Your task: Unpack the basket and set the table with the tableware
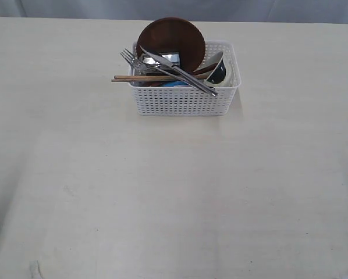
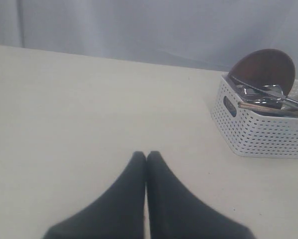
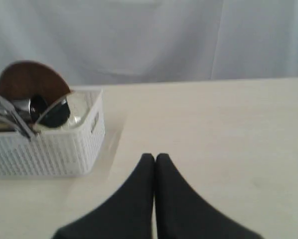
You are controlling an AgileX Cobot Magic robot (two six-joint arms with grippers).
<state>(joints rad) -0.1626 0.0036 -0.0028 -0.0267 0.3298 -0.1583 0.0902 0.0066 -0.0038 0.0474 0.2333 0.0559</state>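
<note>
The white lattice basket [image 1: 185, 100] stands at the far middle of the pale table [image 1: 174, 197]. A round brown wooden plate [image 1: 173, 36] leans upright inside it. A steel fork [image 1: 140, 63] and knife [image 1: 188, 74] lie across the rim, with wooden chopsticks [image 1: 145, 77] below them and a cream bowl [image 1: 220, 68] at the right end. A shiny steel cup [image 1: 169, 57] and a bit of blue packet [image 1: 175, 83] show between them. Neither arm appears in the exterior view. My left gripper [image 2: 146, 155] is shut and empty, left of the basket [image 2: 261, 132]. My right gripper [image 3: 154, 157] is shut and empty, right of the basket [image 3: 44, 149].
A grey-white curtain [image 1: 180, 9] hangs behind the table's far edge. The beige tabletop spreads wide on all sides of the basket, with a small pale mark [image 1: 34, 268] near the front left corner.
</note>
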